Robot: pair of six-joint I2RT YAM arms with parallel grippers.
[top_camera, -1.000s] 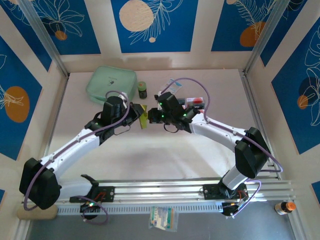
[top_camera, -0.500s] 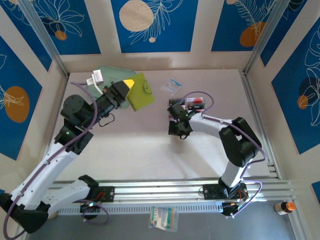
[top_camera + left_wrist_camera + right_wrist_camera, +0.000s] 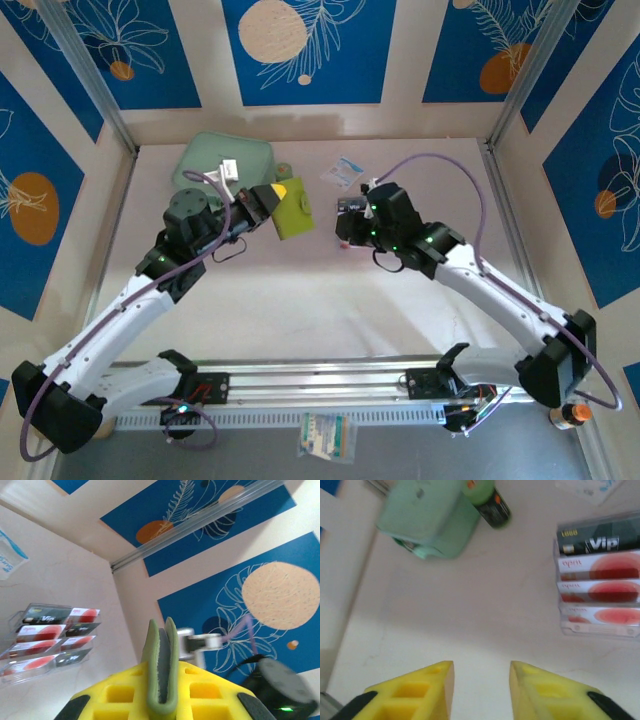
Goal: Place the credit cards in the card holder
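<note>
Left gripper [image 3: 160, 692] around one holder [image 3: 159, 655]; eight cards [image 3: 600, 587]

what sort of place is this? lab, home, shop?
Most likely a purpose-built robot test cell, not a home: a pale table boxed in by blue leaf-print wall panels, aluminium corner posts, and the left arm and right arm bolted to an aluminium rail at the near edge.

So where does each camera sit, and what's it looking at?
Top external: above, behind the arms, looking down at the table; both arms show.
Left wrist: on the left arm, facing the wall; left pincer grips the card holder.
Right wrist: looking down at the table; open right pincer.
Both wrist views share the credit cards.
</note>
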